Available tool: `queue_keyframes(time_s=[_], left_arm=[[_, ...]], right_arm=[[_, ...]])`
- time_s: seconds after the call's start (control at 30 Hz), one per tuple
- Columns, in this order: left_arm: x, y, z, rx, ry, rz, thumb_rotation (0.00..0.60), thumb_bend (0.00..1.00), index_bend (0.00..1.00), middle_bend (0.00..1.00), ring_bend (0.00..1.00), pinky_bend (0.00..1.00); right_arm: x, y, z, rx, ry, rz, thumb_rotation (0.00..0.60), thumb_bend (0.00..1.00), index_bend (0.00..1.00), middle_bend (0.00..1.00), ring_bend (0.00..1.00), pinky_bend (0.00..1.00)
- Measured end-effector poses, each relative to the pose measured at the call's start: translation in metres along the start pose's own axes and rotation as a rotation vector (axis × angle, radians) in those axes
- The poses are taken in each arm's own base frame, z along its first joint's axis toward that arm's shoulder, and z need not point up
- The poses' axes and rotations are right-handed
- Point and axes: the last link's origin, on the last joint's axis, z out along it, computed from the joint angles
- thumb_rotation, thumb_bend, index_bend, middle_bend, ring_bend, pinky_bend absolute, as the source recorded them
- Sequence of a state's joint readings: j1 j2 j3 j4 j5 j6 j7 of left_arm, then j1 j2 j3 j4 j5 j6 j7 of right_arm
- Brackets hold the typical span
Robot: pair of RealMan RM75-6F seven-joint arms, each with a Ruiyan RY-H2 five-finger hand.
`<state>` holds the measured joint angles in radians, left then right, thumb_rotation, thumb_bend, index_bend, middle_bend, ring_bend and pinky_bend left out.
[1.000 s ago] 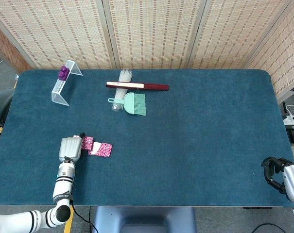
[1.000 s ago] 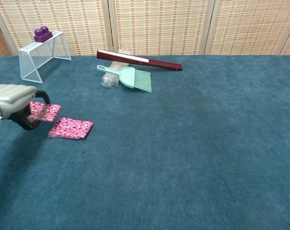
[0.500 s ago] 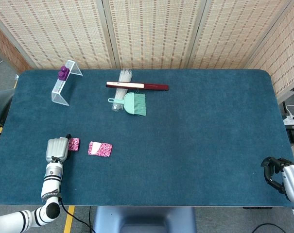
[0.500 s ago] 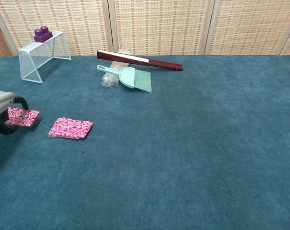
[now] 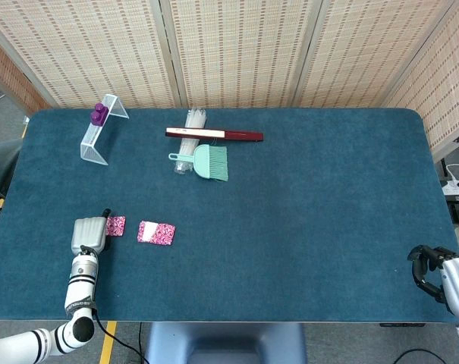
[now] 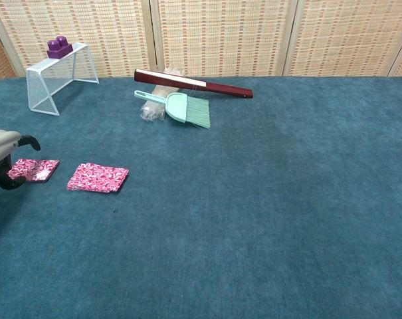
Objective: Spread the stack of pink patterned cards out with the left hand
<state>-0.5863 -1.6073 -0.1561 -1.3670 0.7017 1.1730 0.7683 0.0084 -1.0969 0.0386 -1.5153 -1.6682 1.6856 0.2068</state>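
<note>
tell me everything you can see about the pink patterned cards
The pink patterned cards now lie in two flat groups on the blue table, apart from each other. The larger group is a small, slightly fanned stack with a pink-and-white swirl print. A smaller group lies to its left, its outer end at the fingers of the left hand. Nothing else touches them.

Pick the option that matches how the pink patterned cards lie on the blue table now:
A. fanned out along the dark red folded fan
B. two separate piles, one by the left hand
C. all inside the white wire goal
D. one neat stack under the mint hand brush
B: the smaller pile of pink patterned cards lies at the left hand, apart from the larger pile of pink patterned cards.
</note>
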Motion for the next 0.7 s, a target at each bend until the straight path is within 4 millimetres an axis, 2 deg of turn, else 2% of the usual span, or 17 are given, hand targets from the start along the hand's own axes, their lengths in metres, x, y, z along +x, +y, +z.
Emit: queue_keyframes(time_s=[0.13, 0.3, 0.5, 0.7], left_arm=[[0.0, -0.001, -0.001, 0.003, -0.004, 0.004, 0.6, 0.4, 0.09, 1.0, 1.0, 1.0], [0.006, 0.009, -0.009, -0.044, 0.007, -0.018, 0.6, 0.4, 0.12, 1.0, 1.0, 1.0], [0.012, 0.036, -0.028, -0.162, 0.013, -0.034, 0.6, 0.4, 0.14, 1.0, 1.0, 1.0], [0.005, 0.061, -0.035, -0.223, -0.006, -0.032, 0.6, 0.4, 0.13, 1.0, 1.0, 1.0]], right_arm=[[0.0, 0.0, 0.0, 0.0, 0.0, 0.0, 0.6, 0.55, 0.79, 0.73, 0.67, 0.93], [-0.001, 0.0, 0.001, -0.001, -0.003, -0.002, 0.6, 0.55, 0.79, 0.73, 0.67, 0.93], [-0.001, -0.001, 0.0, 0.002, -0.007, -0.003, 0.6, 0.55, 0.79, 0.73, 0.67, 0.93], [0.0, 0.0, 0.001, 0.001, -0.003, 0.001, 0.6, 0.55, 0.79, 0.73, 0.67, 0.93]])
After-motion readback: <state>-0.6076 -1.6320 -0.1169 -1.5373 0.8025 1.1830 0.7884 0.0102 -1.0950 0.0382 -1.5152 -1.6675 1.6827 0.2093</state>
